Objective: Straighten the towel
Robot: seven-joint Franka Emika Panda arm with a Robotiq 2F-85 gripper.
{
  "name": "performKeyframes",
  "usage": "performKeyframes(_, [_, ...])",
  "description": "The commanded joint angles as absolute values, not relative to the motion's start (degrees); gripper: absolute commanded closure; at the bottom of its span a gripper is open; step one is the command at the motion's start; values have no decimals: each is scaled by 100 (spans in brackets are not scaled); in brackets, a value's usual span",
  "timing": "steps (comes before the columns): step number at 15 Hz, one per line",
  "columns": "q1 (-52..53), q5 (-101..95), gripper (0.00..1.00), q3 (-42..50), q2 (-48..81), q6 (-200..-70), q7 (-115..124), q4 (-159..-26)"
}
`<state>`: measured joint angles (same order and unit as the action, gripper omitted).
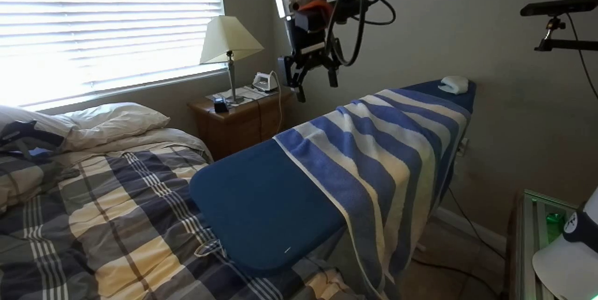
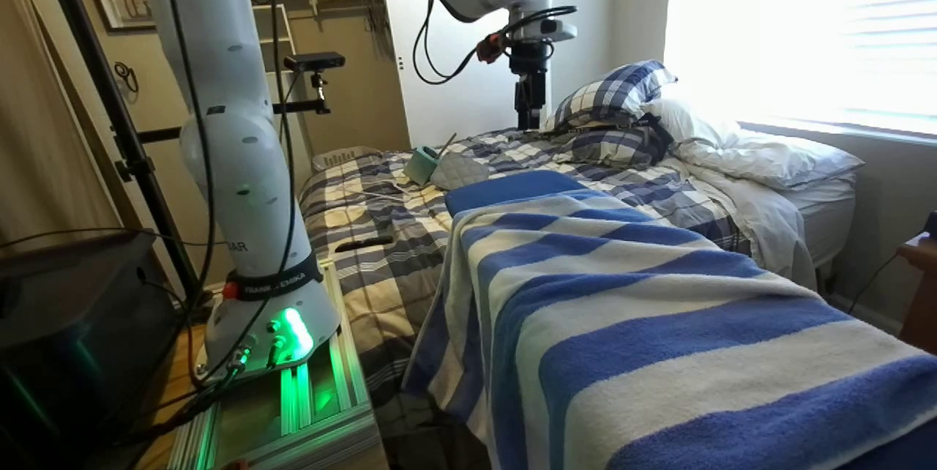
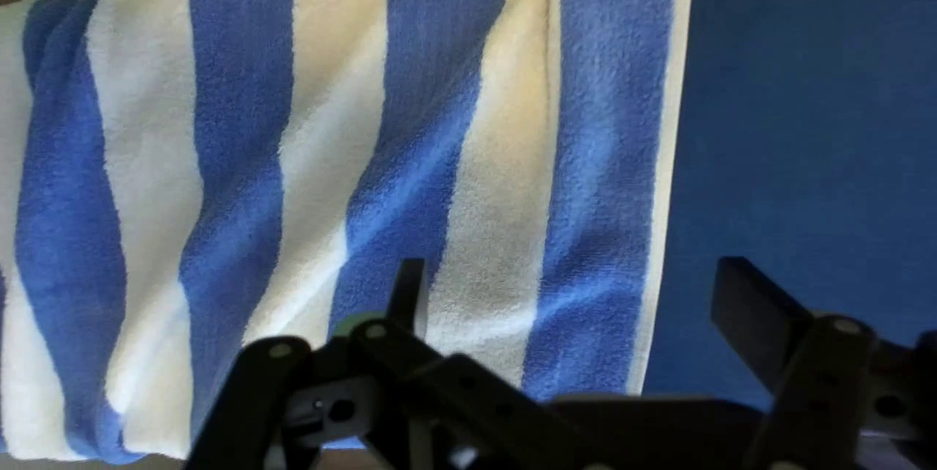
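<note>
The blue-and-white striped towel (image 1: 369,146) lies over the solid-blue ironing board (image 1: 261,202) with wrinkles across its top. One side hangs down past the board's edge. In an exterior view the towel (image 2: 644,353) shows folds running along its draped side. In the wrist view the towel (image 3: 329,126) has slanting folds, and its white-hemmed end edge runs beside bare board (image 3: 798,126). My gripper (image 1: 316,87) is open and empty, above the board and apart from the towel. In the wrist view its fingers (image 3: 571,272) are spread over the towel's end edge. The gripper also shows in an exterior view (image 2: 530,118).
A plaid bed (image 1: 131,206) stands beside the board. A nightstand (image 1: 238,125) holds a lamp (image 1: 231,40) and an iron (image 1: 265,82). A folded white cloth (image 1: 454,85) lies at the board's narrow end. The robot base (image 2: 271,331) stands beside the towel's hanging side.
</note>
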<state>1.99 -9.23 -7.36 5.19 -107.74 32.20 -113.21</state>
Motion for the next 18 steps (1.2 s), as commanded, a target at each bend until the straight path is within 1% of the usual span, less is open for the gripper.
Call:
performKeyframes(1, [475,-1570,0,-516,1307,-10536,3736,-10662])
performKeyframes(4, [615,-1644,0,-408,1769,-10905,3581,-10359])
performKeyframes(5, [594,-1417,0,-382,1425,-10824,3502,-10737])
performKeyframes(14, [679,-1488,0,-330,1573,-10920,3529,-10656])
performKeyframes(18, [952,-1741,0,-251,1934,-10896,4242,-10419])
